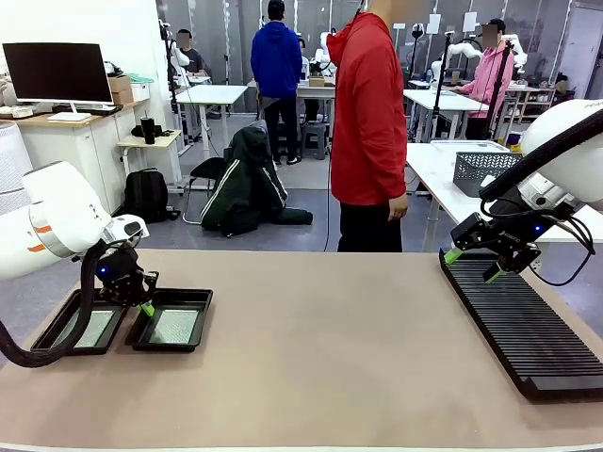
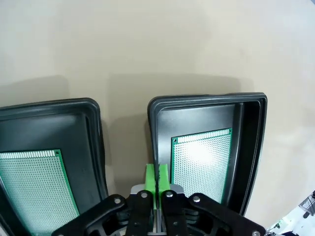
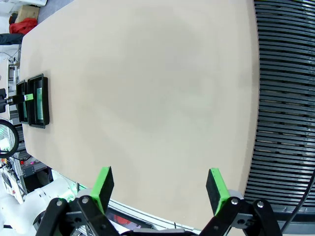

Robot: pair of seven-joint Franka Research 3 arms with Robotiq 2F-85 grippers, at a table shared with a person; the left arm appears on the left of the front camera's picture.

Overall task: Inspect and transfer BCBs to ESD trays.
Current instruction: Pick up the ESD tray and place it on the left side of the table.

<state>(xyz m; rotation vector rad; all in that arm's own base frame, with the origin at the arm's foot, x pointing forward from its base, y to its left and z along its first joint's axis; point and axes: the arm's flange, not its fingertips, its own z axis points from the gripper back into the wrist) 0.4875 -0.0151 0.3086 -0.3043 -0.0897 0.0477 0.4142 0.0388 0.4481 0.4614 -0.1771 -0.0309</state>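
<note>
Tan matte tabletop [image 1: 311,348]: broad, bare across its middle.

Long black ribbed slotted rack [image 1: 520,325]: lies along the table's right side, slots empty as far as can be seen.

Dark wire mesh basket [image 1: 482,169]: on a white side table beyond the rack.

Person in a red hooded top [image 1: 369,113]: stands at the far edge, arm hanging down, hands away from the table.

Two shallow black rectangular plastic ESD trays with raised rims: side by side at the table's left end, long sides nearly touching; outer tray [image 1: 58,325], inner tray [image 1: 193,299].

Thin pale-green perforated circuit boards (BCBs): one lies flat on each tray floor, outer board [image 1: 85,329], inner board [image 1: 175,326]; fine dot grid, darker green edge, glare on the inner one in the left wrist view.

Left gripper [image 1: 148,309]: green pads pressed together, gripping the inner tray's rim on the side facing the outer tray.

Right gripper [image 1: 473,265]: jaws spread wide, empty, above the rack's far end.
</note>
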